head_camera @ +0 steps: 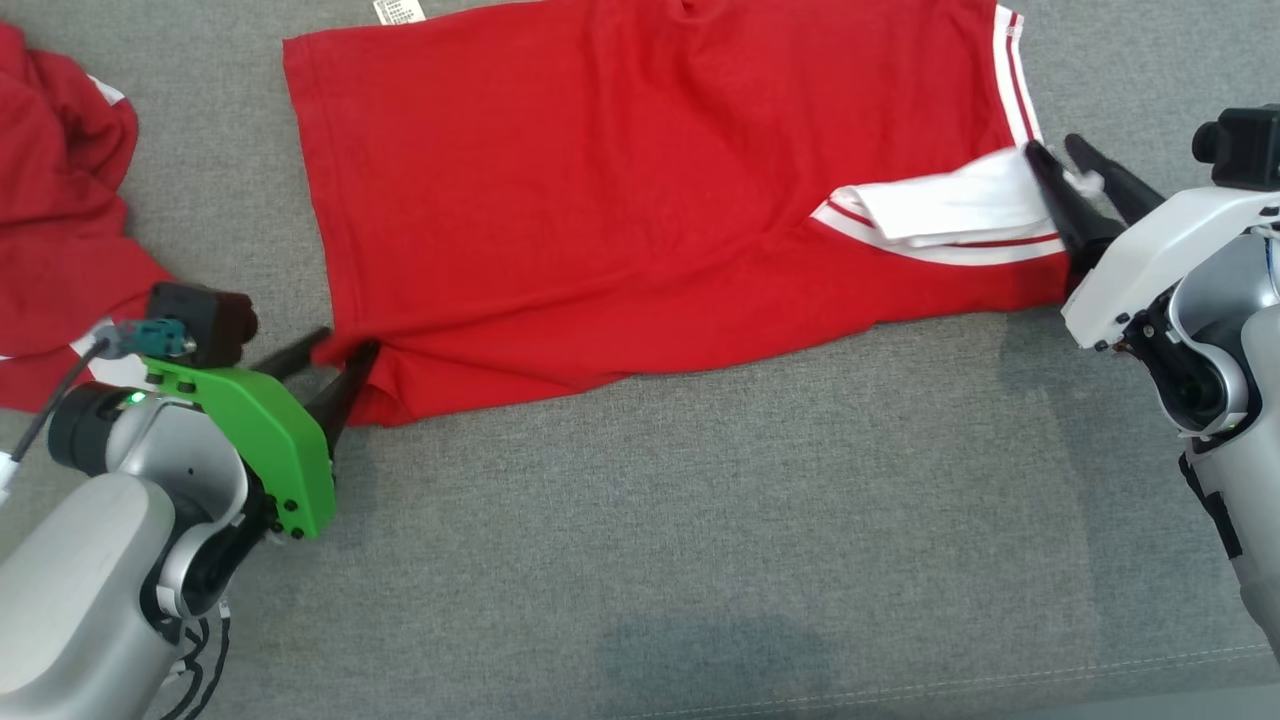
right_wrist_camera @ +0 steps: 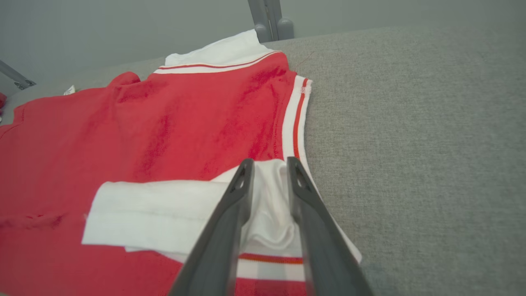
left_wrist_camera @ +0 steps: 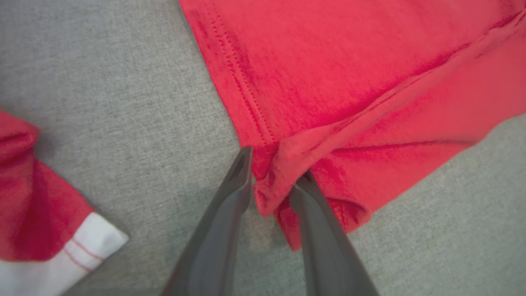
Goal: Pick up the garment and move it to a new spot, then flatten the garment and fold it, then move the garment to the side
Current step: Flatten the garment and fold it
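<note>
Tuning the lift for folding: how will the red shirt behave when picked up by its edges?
Likely floppy: the red shirt lies flat and bunches at the left pincer. Probably light; the knit looks thin. The white flap, already folded over, may flop loose.

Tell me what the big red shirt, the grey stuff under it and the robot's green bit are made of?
Red shirt: soft knit cloth, likely cotton; matte, wrinkly, with stitched hems. Grey surface: coarse woven fabric, perhaps upholstery; flecked weave and a sewn seam show. Green cover: hard plastic by its look; smooth, slightly glossy, with dark screws.
</note>
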`<state>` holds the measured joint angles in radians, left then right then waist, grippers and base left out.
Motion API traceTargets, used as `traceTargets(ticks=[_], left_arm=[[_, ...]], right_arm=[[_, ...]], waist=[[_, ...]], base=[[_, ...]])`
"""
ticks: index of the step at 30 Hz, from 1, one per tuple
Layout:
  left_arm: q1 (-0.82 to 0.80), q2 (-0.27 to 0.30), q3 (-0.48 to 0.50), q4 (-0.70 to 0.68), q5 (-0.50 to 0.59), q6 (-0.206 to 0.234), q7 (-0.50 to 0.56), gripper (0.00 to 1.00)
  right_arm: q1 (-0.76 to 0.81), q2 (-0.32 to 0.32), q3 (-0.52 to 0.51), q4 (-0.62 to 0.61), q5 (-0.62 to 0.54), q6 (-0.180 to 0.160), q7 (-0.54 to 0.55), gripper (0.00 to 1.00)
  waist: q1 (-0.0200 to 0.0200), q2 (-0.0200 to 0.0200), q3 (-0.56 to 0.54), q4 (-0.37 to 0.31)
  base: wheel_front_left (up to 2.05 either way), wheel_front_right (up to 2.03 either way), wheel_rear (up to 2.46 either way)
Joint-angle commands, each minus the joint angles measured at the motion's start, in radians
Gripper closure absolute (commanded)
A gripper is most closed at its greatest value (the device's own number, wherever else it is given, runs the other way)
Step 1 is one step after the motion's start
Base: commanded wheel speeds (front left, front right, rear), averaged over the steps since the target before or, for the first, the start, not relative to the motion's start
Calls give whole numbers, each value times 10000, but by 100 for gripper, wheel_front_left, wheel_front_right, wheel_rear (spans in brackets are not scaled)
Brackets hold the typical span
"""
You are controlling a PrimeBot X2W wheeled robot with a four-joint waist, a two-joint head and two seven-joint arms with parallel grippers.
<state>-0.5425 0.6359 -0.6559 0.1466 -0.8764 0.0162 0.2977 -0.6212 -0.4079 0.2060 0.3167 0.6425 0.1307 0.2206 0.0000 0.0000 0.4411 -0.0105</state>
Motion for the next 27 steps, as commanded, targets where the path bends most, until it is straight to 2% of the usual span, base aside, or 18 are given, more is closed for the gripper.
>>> traceTargets(ticks=[1,5,9,13,17,20,27], left_arm=[[-114,-28,124,68,-78,129,-105,0],[39,41,150,-58,-7,288,-137,0],[577,200,384,-728,19,867,-478,0],[1436,325,602,-1914,-286,1430,-644,0],[2033,391,637,-2622,-430,1790,-636,0],[2079,334,686,-2697,-391,1950,-719,0],[1845,88,774,-2490,-793,1896,-576,0]], right_arm=[[-100,-9,14,77,-98,-1,-136,0],[-89,-241,117,-84,-226,-1,-232,0],[384,-811,111,-737,-355,-1,14,0],[1071,-1489,-50,-1628,-400,-1,821,0],[1818,-1973,-336,-2346,-349,-1,1612,0],[2173,-1925,-475,-2673,-401,0,1970,0],[2509,-1734,-550,-3067,-467,-1,2560,0]], waist=[[0,0,-107,-31],[0,0,-213,-46],[0,0,-320,-58],[0,0,-225,-34],[0,0,64,58],[0,0,239,98],[0,0,469,158]], base=[[0,0,0],[0,0,0],[0,0,0],[0,0,0],[0,0,0],[0,0,0],[0,0,0]])
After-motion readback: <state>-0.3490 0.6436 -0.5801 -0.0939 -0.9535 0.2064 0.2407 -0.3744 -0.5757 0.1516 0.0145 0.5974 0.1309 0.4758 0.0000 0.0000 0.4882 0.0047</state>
